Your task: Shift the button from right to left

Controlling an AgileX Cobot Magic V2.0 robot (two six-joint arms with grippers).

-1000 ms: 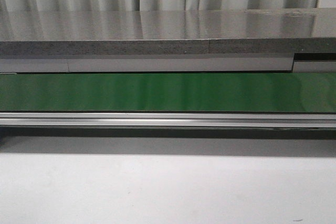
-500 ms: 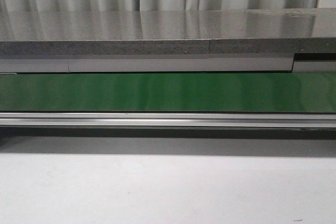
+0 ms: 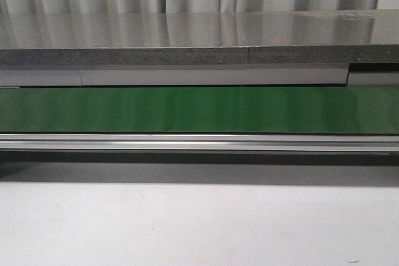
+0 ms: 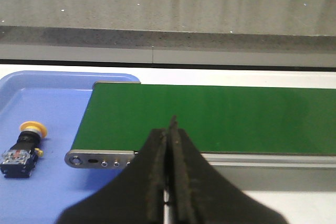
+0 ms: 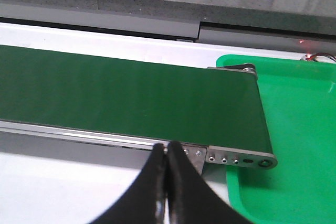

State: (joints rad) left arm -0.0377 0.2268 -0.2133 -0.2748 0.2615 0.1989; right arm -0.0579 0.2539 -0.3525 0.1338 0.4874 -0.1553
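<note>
The button point(image 4: 23, 147), a yellow-orange cap on a black boxy body, lies on its side in a blue tray point(image 4: 47, 192) beside the end of the green belt point(image 4: 210, 119). It shows only in the left wrist view. My left gripper point(image 4: 170, 129) is shut and empty, over the belt's near rail, apart from the button. My right gripper point(image 5: 167, 153) is shut and empty, over the near rail by the belt's other end point(image 5: 131, 98). The front view shows the belt point(image 3: 199, 109) with nothing on it and neither gripper.
A green tray point(image 5: 294, 145) lies at the belt's end in the right wrist view; the part in view holds nothing. A grey counter point(image 3: 187, 35) runs behind the belt. White tabletop point(image 3: 199, 222) lies in front of the belt's metal rail point(image 3: 199, 141).
</note>
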